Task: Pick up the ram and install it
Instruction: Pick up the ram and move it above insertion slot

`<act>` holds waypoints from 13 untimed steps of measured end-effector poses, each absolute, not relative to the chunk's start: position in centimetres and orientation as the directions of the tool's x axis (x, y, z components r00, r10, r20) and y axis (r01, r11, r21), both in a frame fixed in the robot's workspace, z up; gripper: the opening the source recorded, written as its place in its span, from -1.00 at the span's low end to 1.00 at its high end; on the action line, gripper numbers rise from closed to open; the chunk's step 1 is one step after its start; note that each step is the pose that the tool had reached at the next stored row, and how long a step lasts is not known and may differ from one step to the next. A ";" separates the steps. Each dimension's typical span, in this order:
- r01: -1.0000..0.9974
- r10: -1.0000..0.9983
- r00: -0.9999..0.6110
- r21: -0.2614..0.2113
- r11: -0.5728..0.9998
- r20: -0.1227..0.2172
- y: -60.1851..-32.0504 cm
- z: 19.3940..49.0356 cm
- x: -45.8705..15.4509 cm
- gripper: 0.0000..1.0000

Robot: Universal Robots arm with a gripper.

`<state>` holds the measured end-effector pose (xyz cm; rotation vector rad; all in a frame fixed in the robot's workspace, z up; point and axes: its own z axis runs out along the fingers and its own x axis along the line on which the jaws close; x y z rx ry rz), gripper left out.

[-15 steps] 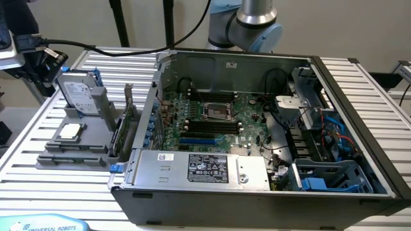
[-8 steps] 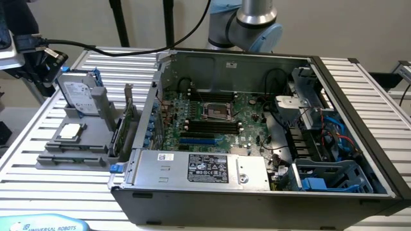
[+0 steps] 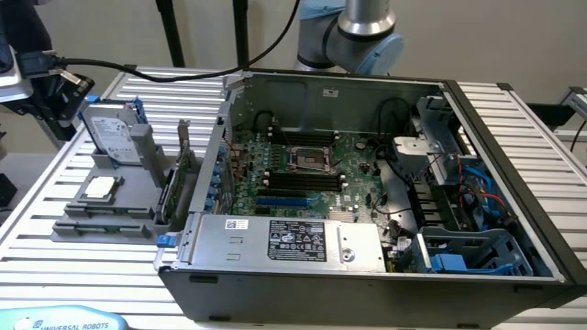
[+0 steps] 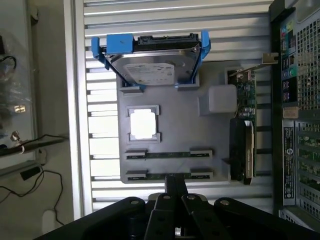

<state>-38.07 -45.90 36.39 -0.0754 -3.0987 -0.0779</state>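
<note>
Grey holder (image 4: 180,127) with hard drive (image 4: 150,70), card (image 4: 242,140), ram (image 4: 167,155); jaws together nearby.

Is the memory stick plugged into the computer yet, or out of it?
Out: the ram sits on edge in the gray holder beside the computer case.

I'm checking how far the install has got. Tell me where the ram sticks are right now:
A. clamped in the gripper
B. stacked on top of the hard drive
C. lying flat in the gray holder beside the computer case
C: the two ram sticks lie in their slots on the gray holder, and the shut gripper holds nothing.
</note>
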 end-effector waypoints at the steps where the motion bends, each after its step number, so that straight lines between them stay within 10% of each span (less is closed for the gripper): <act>1: 0.037 0.035 -0.998 0.049 0.998 0.042 -45.9 36.4 -38.1 -0.79; 13: -0.174 -0.176 -0.983 0.049 0.983 0.042 -45.9 36.3 -38.1 -0.79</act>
